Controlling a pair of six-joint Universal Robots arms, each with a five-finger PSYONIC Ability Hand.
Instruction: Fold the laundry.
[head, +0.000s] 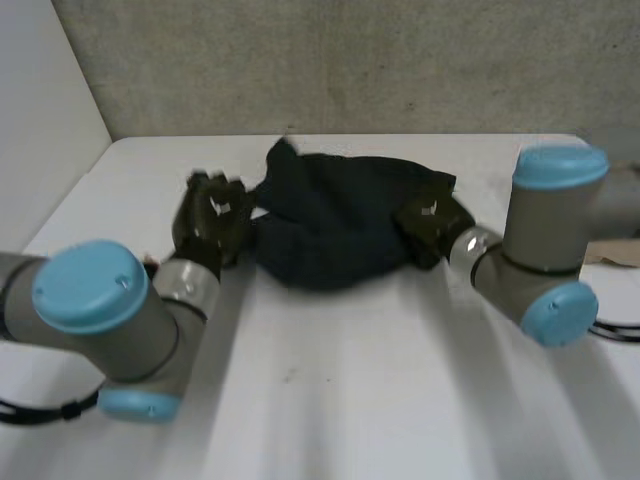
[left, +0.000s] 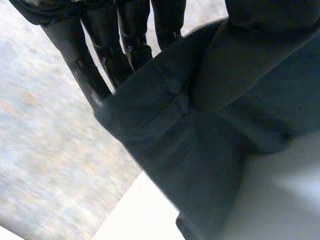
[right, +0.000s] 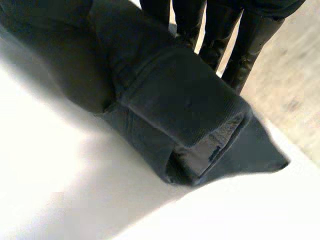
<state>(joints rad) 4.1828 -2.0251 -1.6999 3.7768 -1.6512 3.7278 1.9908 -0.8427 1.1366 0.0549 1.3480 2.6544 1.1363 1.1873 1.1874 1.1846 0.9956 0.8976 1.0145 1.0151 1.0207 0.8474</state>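
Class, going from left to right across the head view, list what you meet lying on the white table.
left black robot hand → crumpled dark navy cloth garment → right black robot hand

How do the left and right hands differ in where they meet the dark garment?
The left hand is at the left end of the dark garment, and the right hand is at its right end. In the head view, the left hand's back shows whole beside the garment, while the right hand overlaps part of the garment. Both meet an end, not the middle.
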